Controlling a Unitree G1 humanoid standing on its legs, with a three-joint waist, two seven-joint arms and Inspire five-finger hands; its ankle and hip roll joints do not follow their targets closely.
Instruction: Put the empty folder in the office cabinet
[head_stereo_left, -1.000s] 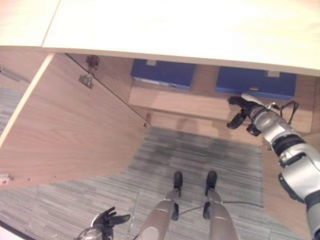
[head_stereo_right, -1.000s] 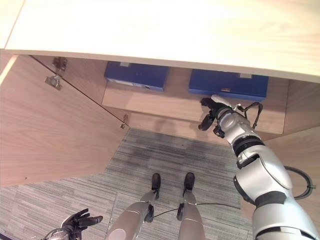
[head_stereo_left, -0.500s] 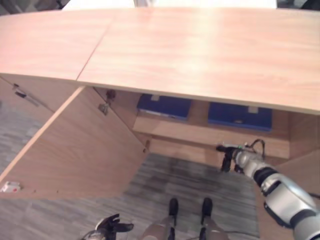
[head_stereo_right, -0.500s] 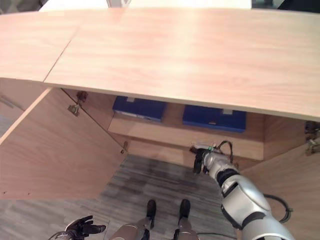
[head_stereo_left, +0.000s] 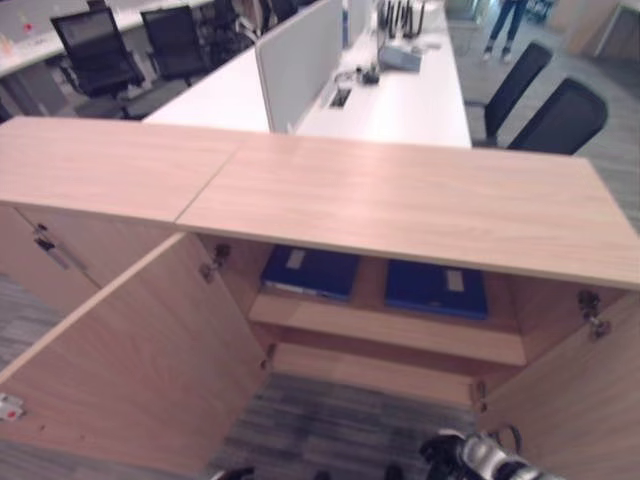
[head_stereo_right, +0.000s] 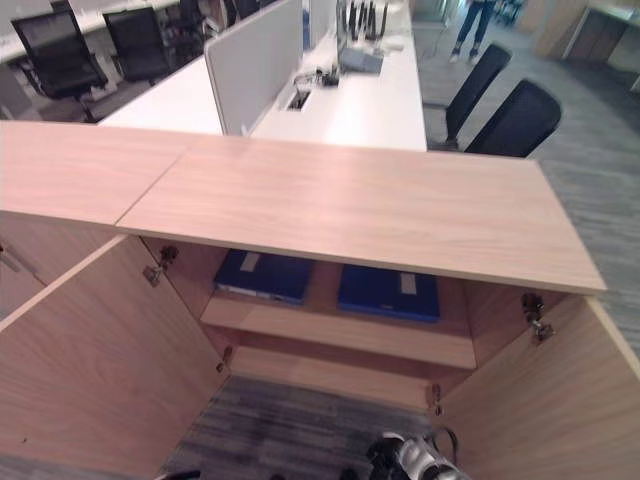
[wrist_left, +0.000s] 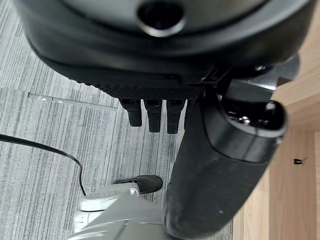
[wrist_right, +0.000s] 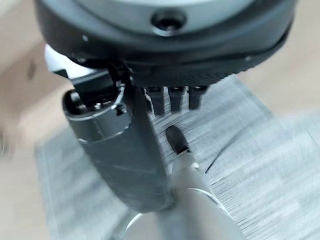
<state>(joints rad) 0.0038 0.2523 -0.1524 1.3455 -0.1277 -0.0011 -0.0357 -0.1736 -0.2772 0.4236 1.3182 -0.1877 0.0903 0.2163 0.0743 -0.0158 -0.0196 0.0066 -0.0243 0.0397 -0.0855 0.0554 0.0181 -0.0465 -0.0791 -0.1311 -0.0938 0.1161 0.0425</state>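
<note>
Wood-grain office cabinet (head_stereo_right: 350, 205), both doors swung open. Two flat blue folders (head_stereo_right: 262, 275) (head_stereo_right: 388, 292) lie side by side on upper shelf. Right hand (wrist_right: 170, 97) down near grey striped carpet (wrist_right: 240, 165), fingers straight, empty. Left hand (wrist_left: 155, 112) likewise relaxed, empty. Eye views add white desks (head_stereo_left: 400, 95), black chairs (head_stereo_right: 515, 115) behind cabinet.

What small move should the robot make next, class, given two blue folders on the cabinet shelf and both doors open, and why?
Probably turn to the right, towards the open right door. Both blue folders lie flat on the shelf, the doors stand open, and the right hand hangs low over the carpet with straight fingers, holding nothing, as does the left. The putting away looks done.
</note>
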